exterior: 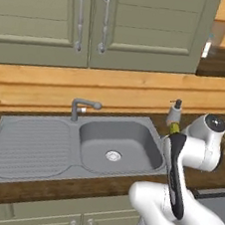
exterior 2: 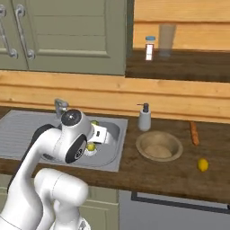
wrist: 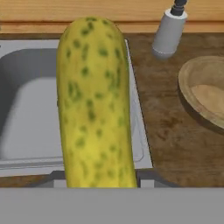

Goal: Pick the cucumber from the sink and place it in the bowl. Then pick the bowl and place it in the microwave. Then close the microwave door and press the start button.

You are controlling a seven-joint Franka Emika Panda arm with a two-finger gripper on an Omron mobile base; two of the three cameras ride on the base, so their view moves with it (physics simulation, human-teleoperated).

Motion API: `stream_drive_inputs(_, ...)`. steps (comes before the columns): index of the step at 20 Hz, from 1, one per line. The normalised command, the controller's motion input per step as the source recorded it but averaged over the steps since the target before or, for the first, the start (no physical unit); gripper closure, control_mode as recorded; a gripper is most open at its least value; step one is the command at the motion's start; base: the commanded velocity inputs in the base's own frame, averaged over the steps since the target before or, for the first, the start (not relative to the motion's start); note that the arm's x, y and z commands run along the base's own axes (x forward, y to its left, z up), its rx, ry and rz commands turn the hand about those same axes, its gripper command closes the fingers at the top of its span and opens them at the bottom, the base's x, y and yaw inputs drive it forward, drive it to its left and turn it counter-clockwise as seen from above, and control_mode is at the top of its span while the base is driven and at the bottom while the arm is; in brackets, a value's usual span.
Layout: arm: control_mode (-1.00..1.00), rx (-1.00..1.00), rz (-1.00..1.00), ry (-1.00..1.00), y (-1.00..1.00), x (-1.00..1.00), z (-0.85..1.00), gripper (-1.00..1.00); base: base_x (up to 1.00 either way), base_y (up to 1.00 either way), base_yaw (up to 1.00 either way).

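Note:
The cucumber (wrist: 94, 109), yellow-green with dark green spots, stands upright between my fingers in the hand view, and my gripper (wrist: 98, 180) is shut around its middle. Its tip (exterior: 174, 128) peeks out beside my forearm, over the right rim of the grey sink (exterior: 34, 149). From the right base view, the cucumber (exterior 2: 91, 147) hangs over the basin's right part. The wooden bowl (exterior 2: 140, 143) sits on the counter to the right of the sink, with nothing in it; its rim (wrist: 192, 94) shows at the hand view's right edge. The microwave is out of view.
A grey soap dispenser (exterior 2: 144, 117) stands between sink and bowl, near the back wall. An orange stick-shaped item (exterior 2: 194, 133) and a lemon (exterior 2: 203, 165) lie right of the bowl. The faucet (exterior: 82, 106) rises behind the basin. Green cabinets (exterior: 96, 22) hang above.

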Motion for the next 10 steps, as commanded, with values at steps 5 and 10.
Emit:
stream_drive_inputs(5,1.0,0.0,0.0,0.0,0.0,0.0,0.0,1.0,0.01,-0.96,-0.06)
stream_drive_inputs(10,1.0,0.0,0.0,0.0,0.0,0.0,0.0,1.0,0.31,-0.28,-0.01)
